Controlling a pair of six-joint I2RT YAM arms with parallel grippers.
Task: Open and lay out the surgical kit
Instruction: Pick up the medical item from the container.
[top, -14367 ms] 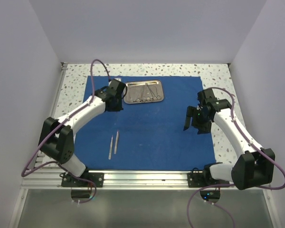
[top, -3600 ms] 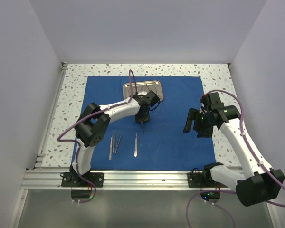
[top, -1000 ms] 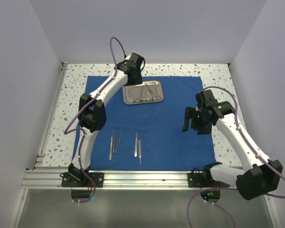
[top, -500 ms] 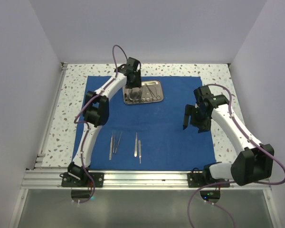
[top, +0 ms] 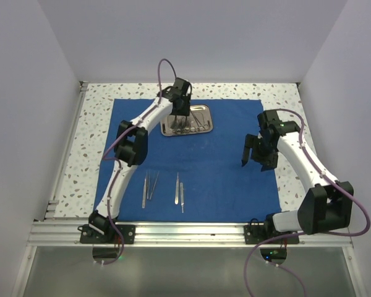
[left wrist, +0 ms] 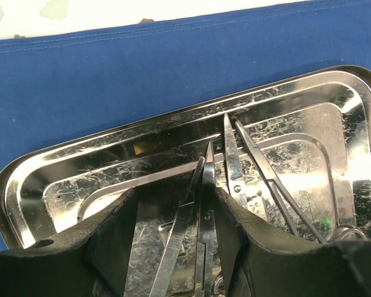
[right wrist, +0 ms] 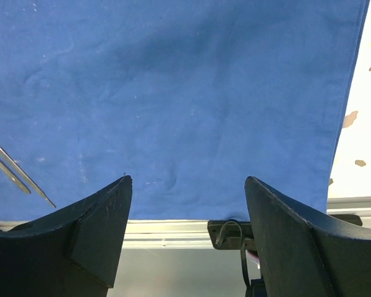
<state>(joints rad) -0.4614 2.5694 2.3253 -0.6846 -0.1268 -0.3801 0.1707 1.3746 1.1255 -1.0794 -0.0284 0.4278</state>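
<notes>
**The left gripper (left wrist: 176, 190) is back over the tray (left wrist: 80, 154) for another pick**

The jaws stand apart and grip nothing. A second ago this gripper stood past the tray's far-left corner; it has since swung in and dropped over the tray's left half. Between its fingers (left wrist: 111, 241) lie two slim instruments (left wrist: 208, 185), side by side and nearly touching, points away from the wrist. Whether the right pad already grazes one of them cannot be told. Just to the right of the jaws lies a hinged pair (left wrist: 232, 154), likely scissors, with thin handles trailing further right. Under the tray and beyond it spreads the cloth (left wrist: 111, 74), flat and fully opened.

Well behind the gripper, toward the arm bases, a row (top: 177, 187) of about five pieces lies on the cloth, where only two lay some seconds back. Far off to the right, the right gripper (right wrist: 188, 178) hangs over bare cloth, jaws wide and empty, having shifted only slightly.

The kit seems opened and the laying-out roughly half done, with several pieces left in the tray. The next move probably calls for closing on one piece only. With the two so close together, both could lift at once.
</notes>
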